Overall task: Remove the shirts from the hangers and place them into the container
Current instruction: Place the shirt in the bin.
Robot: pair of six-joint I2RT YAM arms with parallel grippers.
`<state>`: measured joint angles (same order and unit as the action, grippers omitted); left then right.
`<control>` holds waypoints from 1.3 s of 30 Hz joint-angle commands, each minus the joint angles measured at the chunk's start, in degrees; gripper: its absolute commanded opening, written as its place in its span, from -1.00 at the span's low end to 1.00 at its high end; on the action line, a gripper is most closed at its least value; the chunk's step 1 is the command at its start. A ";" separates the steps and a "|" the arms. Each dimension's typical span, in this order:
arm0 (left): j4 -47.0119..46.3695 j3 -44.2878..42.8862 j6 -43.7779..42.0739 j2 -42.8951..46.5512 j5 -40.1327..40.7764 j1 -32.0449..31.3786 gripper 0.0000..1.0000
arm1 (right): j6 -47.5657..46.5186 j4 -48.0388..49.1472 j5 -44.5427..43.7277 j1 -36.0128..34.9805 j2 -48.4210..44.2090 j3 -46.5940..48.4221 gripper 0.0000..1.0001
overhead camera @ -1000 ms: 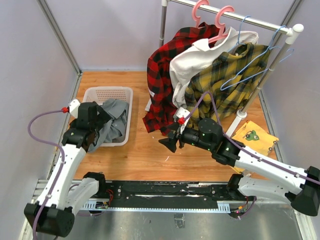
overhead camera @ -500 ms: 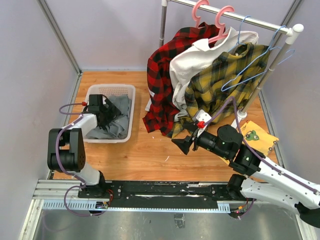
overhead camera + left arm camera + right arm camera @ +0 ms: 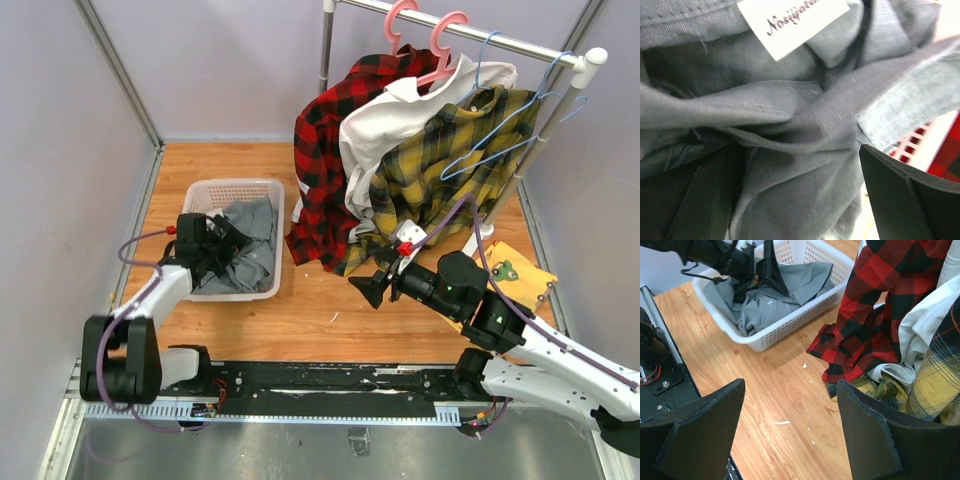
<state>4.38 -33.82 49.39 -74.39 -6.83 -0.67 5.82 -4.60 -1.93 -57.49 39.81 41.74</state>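
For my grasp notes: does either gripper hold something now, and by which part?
Nothing is held. The left gripper is wide open over the grey shirt in the basket; the right gripper is open and empty above the table.

Can't make out the left gripper's [image 3: 218, 247] fingertips from above, sunk deep in the grey shirt [image 3: 255, 235]. Covering most of the basket [image 3: 235, 186] floor too. Up close on the left wrist: label [image 3: 792, 20] clipped by the top edge, lettering chopped off partway, and both fingers [image 3: 900, 200] running off the bottom. Largely tucked away between the red plaid shirt [image 3: 325, 150] and the yellow plaid shirt [image 3: 440, 165], the white shirt [image 3: 385, 125]. Little but hooks showing of the pink hangers [image 3: 440, 70], shoulders buried in cloth. Half lost behind the right arm [image 3: 540, 345], the yellow cloth [image 3: 520, 275].
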 commanded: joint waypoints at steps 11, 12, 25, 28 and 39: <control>31.17 -18.89 -7.84 28.15 22.45 -1.79 0.99 | 0.24 -2.04 -4.12 0.52 -2.85 -0.87 0.51; 34.05 -19.22 -6.67 28.92 24.05 -1.79 0.99 | 0.20 -2.01 -4.47 0.54 -3.16 -1.13 0.51; 42.26 -9.24 7.93 29.56 17.22 -1.79 0.99 | 0.89 -1.99 -7.99 0.54 -2.12 -1.73 0.63; 37.60 -6.77 7.44 25.94 15.99 -1.79 0.99 | 0.80 -2.84 -7.75 0.50 -1.41 -1.25 0.64; 21.09 -2.39 4.49 2.69 12.40 -1.71 0.99 | 1.12 -6.41 -11.69 0.54 -7.86 -2.08 0.64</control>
<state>30.44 -36.67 55.59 -65.10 7.99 -2.39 6.02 -10.33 -10.59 -57.49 34.92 40.42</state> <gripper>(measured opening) 0.994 0.819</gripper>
